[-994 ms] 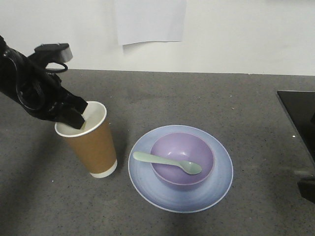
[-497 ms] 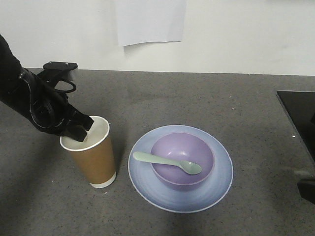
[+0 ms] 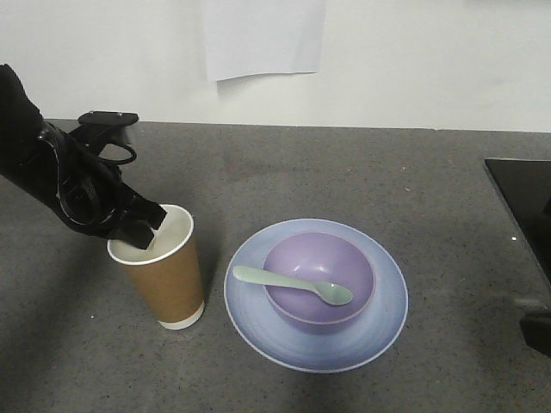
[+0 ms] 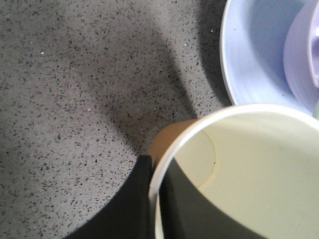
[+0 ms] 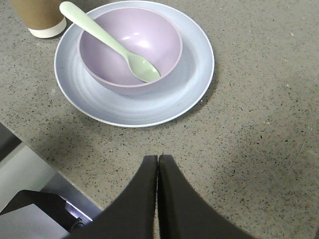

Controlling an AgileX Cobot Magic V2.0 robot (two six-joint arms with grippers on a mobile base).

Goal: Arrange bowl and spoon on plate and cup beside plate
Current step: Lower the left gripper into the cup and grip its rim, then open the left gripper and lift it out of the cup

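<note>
1. The left gripper (image 3: 145,225) pinches the rim of the cup (image 3: 165,274). One black finger (image 4: 127,204) sits outside the rim and the other dips inside the white cup.
2. The cup stands upright on the gray table (image 3: 362,172). It is brown with a white rim and a white band at the bottom.
3. The cup is just beside the plate (image 3: 385,317), on its left in the front view. In the right wrist view a thin bit of table shows between the cup's base and the plate.
4. The plate is round and pale blue. It lies flat on the table.
5. The purple bowl (image 3: 331,260) sits in the middle of the plate.
6. The green spoon (image 3: 291,285) lies across the bowl. Its round end rests inside the bowl and its handle sticks out over the rim, toward the cup.
7. The right gripper (image 5: 158,191) has its two black fingers pressed together with nothing between them. It is above bare table, near the plate but apart from it.
8. A white sheet of paper (image 3: 263,36) hangs on the wall behind the table
</note>
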